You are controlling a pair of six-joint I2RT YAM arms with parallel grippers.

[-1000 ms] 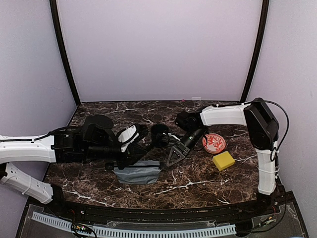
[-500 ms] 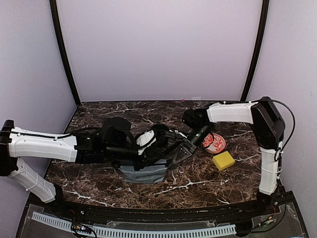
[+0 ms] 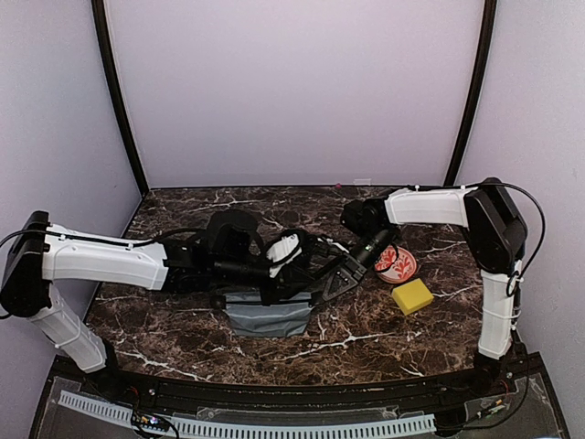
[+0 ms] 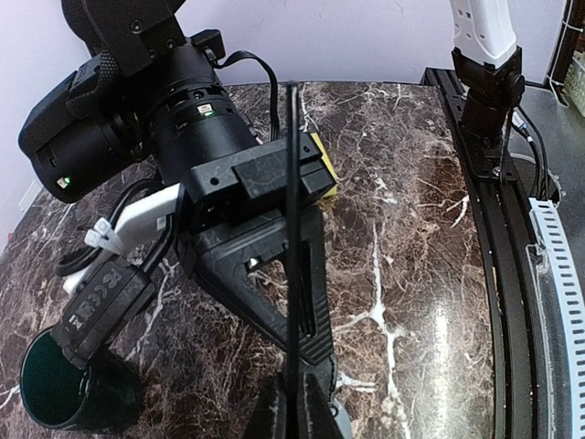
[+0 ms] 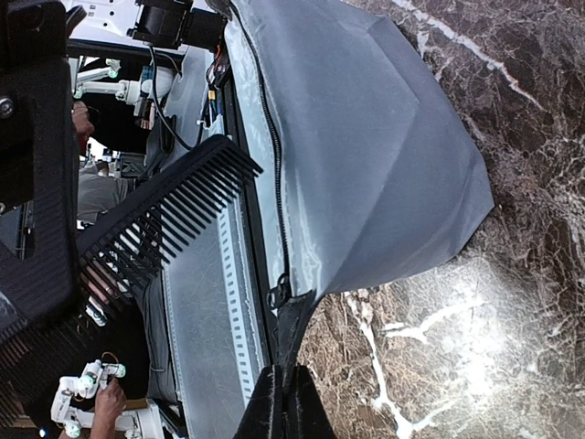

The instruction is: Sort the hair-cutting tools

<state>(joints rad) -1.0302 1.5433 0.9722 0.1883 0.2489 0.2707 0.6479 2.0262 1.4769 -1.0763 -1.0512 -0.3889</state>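
Running straight out from between the closed fingers of the left gripper (image 4: 292, 413), the comb (image 4: 292, 274) shows edge-on in the left wrist view as a thin black line, clamped at its near end. Directly ahead, just behind the comb, sits the right gripper (image 4: 313, 343), its two tapered fingers together and pointing back toward the left one. The dark green cup (image 4: 55, 398) stands on the marble table (image 4: 411, 229) close by, to the left of the left gripper. A yellow sponge (image 4: 325, 169) peeks out farther ahead, past the right gripper's body.

In the right wrist view the right gripper's fingers are pressed tight together, with an edge of the grey pouch (image 5: 366, 165) gathered between them, just below the zip pull (image 5: 276, 297). The pouch spreads ahead and to the right of the fingers. Ahead and to their left is the comb, teeth turned toward the pouch side, its free tip just beside the zip line. Whether it touches the fabric cannot be told.

In the top view both grippers meet over the far edge of the pouch, which lies on their near side. The red-and-white plate (image 3: 396, 263) rests just right of the right gripper, with the sponge on the plate's near side.
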